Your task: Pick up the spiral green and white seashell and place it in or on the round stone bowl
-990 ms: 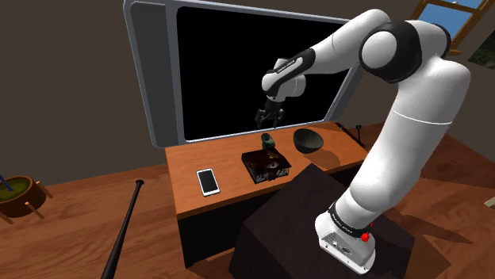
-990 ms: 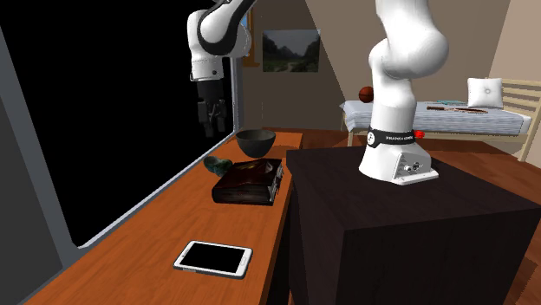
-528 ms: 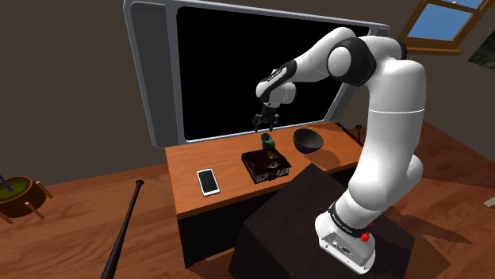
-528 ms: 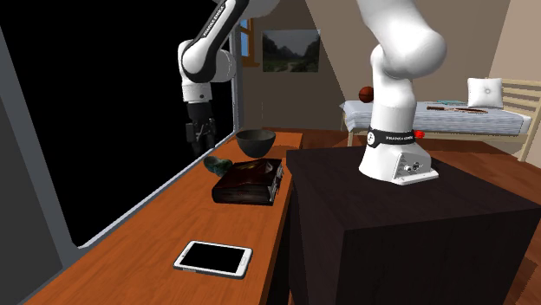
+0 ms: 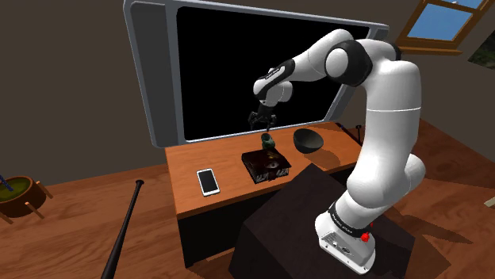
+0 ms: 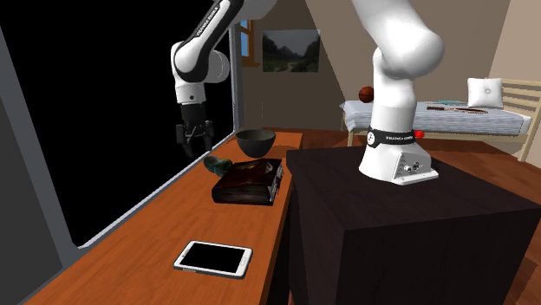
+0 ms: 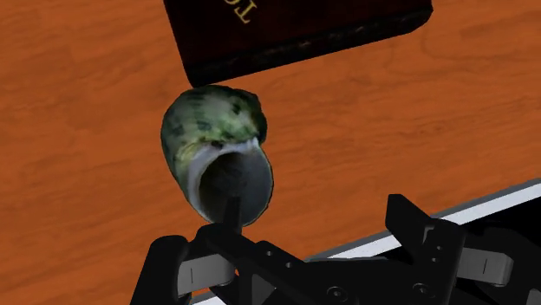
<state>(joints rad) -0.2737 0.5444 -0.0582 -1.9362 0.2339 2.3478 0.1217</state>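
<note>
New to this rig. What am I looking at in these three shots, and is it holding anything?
It is a simulated white robot arm on a dark box stand beside a wooden desk. One picture looks over its shoulder, one looks along the desk from the side, one looks from a camera on the hand. On the desk lie a green and white seashell, a dark book, a dark bowl and a phone. The black gripper hangs over the shell, fingers open; it holds nothing.
</note>
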